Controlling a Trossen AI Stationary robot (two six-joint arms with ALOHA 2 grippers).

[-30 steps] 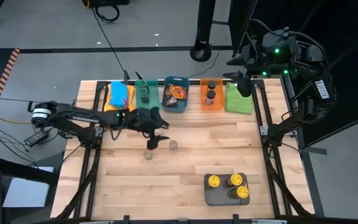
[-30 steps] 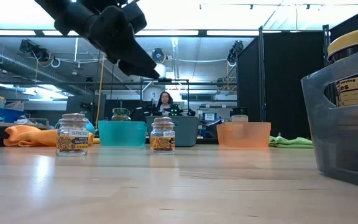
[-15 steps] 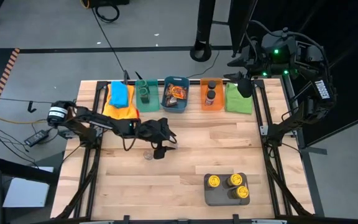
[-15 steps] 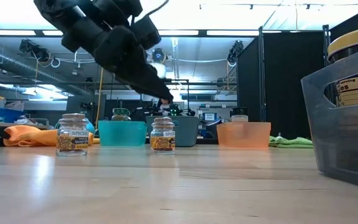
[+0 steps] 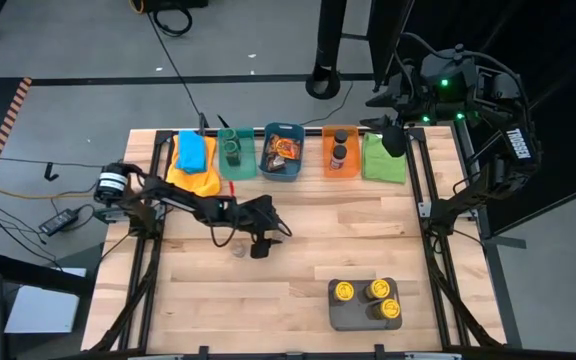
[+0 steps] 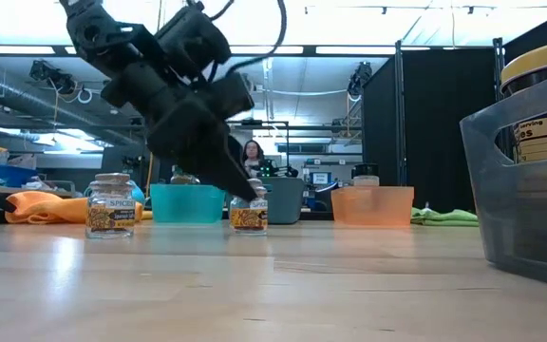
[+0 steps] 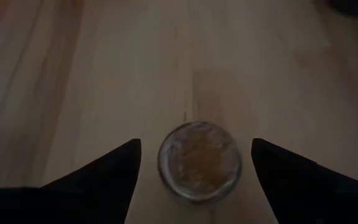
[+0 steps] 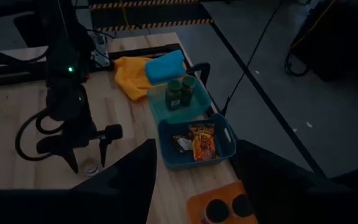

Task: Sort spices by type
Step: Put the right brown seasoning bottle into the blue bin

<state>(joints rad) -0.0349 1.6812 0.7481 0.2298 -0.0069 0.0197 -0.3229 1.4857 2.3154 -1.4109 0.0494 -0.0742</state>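
Two small clear-lidded spice jars stand upright on the wooden table. One jar [image 7: 199, 160] [image 6: 248, 217] sits between the fingers of my left gripper [image 7: 196, 146] [image 5: 271, 238]. That gripper is open and slants down over the jar, with a gap on each side, and hides it in the high view. The other jar [image 5: 238, 249] [image 6: 110, 205] stands just to its left, nearer the front edge. My right gripper [image 8: 194, 186] [image 5: 390, 132] waits open, raised at the back right, with nothing between its fingers.
Along the far edge stand a teal bin [image 5: 230, 152] with green-lidded jars, a blue bin [image 5: 282, 152] with foil packets and an orange bin [image 5: 340, 152] with dark-lidded jars. Cloths [image 5: 384, 160] lie beside them. A grey tray [image 5: 366, 305] of yellow-lidded jars sits near the front right.
My left gripper has come down and moved toward the table's near-right, tipping a little more downward. Its open fingers now stand on either side of the right-hand jar. Neither jar has moved.
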